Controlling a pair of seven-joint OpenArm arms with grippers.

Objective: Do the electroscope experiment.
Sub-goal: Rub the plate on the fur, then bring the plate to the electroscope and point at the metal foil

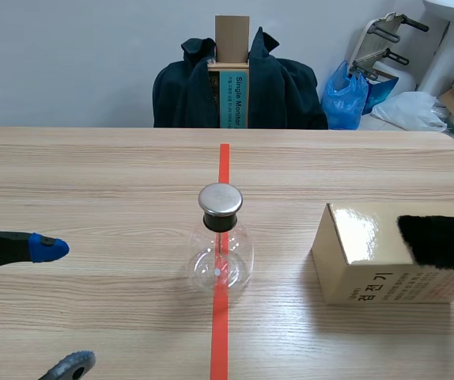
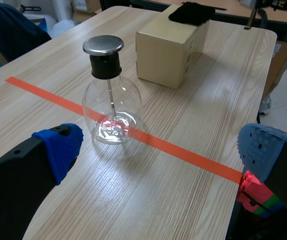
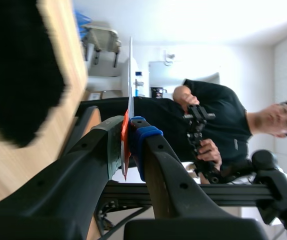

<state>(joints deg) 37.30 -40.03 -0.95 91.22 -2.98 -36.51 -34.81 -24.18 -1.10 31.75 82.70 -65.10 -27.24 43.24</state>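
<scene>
Scene and closer left wrist views share the electroscope [image 1: 220, 202] and box [image 1: 369, 253].

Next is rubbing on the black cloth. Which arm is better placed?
Right. The right gripper is shut on a thin sheet, and the black cloth on the box lies close beside it. The left gripper is open and empty, over by the flask.

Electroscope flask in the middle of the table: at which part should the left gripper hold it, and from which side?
Probably the black collar just under the metal cap, with the left gripper coming level from its own side. The flask stands upright; its glass bulb is wide, round and smooth, while the collar is narrow and straight-sided.
</scene>
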